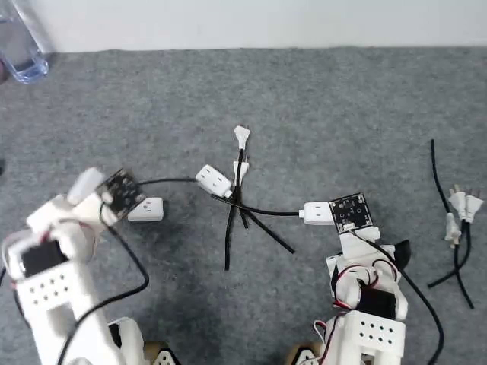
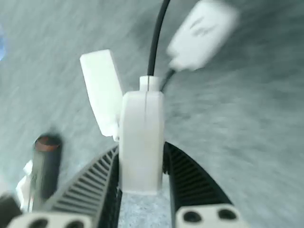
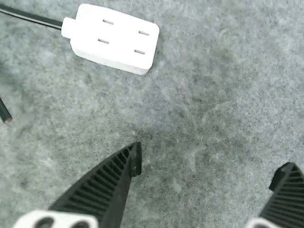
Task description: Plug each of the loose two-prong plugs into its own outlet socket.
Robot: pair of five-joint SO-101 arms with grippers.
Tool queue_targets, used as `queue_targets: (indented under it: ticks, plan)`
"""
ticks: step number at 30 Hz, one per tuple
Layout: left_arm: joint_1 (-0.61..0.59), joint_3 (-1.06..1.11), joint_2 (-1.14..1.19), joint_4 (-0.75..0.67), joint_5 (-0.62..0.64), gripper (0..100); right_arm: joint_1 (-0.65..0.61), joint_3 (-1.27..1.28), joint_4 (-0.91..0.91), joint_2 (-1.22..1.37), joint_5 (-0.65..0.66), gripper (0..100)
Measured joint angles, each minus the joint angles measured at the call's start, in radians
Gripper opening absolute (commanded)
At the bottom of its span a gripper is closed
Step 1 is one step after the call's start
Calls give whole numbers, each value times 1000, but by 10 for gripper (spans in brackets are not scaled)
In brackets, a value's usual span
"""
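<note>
My left gripper (image 2: 141,152) is shut on a white corded socket (image 2: 141,137), held edge-on with its black cord running away from me. A second white socket (image 2: 102,90) lies right beside it, seen in the high view as the socket (image 1: 146,209) next to my left gripper (image 1: 125,194). A third socket (image 1: 213,179) rests near two loose plugs (image 1: 242,137) at the centre. My right gripper (image 3: 211,161) hangs open over bare carpet, short of a four-slot socket (image 3: 111,38) (image 1: 316,212) that lies at the tip of the right arm. Three more plugs (image 1: 460,207) lie at the far right.
Black cords (image 1: 243,217) cross in a bundle at the middle of the grey carpet (image 1: 342,114). A clear bottle (image 1: 19,46) stands at the back left corner. Open carpet stretches behind the sockets and between the right arm and the far-right plugs.
</note>
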Motion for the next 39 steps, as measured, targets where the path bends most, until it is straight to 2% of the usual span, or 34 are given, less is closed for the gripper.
queue_targets:
  ticks: [6, 8, 9, 14, 20, 22, 27, 33, 36, 39]
  plan:
    - [-80, 523, -150, -690, 17, 13, 0, 0, 0, 0, 0, 423]
    - [-86, 612, -175, -829, 46, 13, 0, 0, 0, 0, 0, 423]
    - [-87, 612, -181, -842, 64, 13, 0, 0, 0, 0, 0, 423]
    - [-84, 614, -203, -752, 92, 28, 0, 0, 0, 0, 0, 423]
    - [-75, 585, -203, -583, 74, 288, 0, 0, 0, 0, 0, 423]
    - [-68, 546, -203, -514, 72, 329, 0, 0, 0, 0, 0, 423]
    - [-51, 454, -203, -388, 72, 335, 0, 0, 0, 0, 0, 423]
    - [-48, 377, -203, -342, 87, 335, 0, 0, 0, 0, 0, 423]
    - [2, 264, -206, -273, 153, 335, 0, 0, 0, 0, 0, 423]
    - [104, 130, -206, -190, 273, 335, 0, 0, 0, 0, 0, 423]
